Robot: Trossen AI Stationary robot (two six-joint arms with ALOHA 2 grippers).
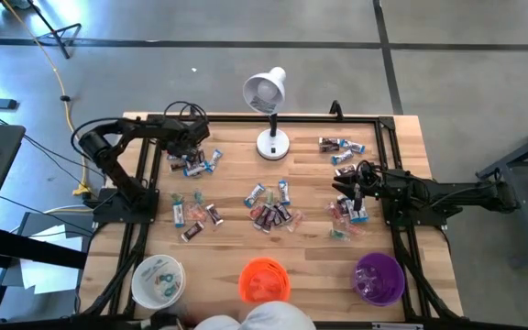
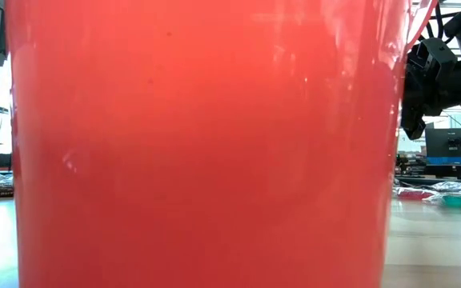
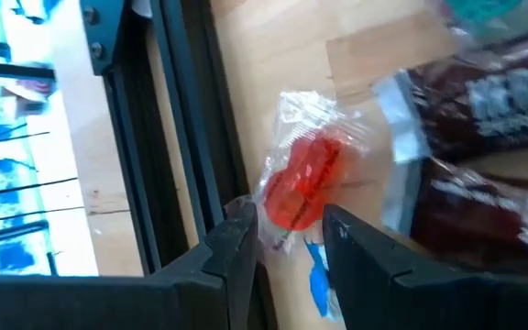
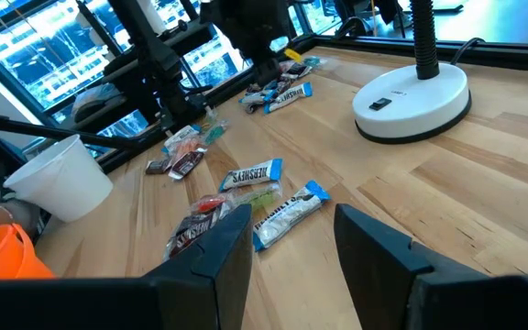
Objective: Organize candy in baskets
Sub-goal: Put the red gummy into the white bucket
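Wrapped candies lie in loose clusters on the wooden table: far left [image 1: 195, 163], left of middle [image 1: 195, 215], middle [image 1: 269, 213], far right [image 1: 337, 147] and right [image 1: 346, 213]. My left gripper [image 1: 191, 147] is open over the far-left cluster, and its fingertips [image 3: 287, 234] straddle the end of a red candy in a clear wrapper [image 3: 305, 174]. My right gripper [image 1: 356, 188] is open and empty above the right cluster [image 4: 291, 229]. The white basket [image 1: 136, 275], orange basket [image 1: 244, 280] and purple basket [image 1: 401, 275] stand along the near edge. My left gripper has a finger on each side of the clear wrapper's twisted end [image 3: 278, 234] of the red candy, coming from above. I cannot tell whether the fingers touch it. The candy lies flat on the table beside dark brown bars [image 3: 484, 101].
A white desk lamp [image 1: 271, 142] stands at the far middle, and its base [image 4: 411, 101] shows in the right wrist view. Black frame rails [image 1: 154, 174] run along the table's left and right sides. The orange basket's wall [image 2: 206, 144] fills the low view.
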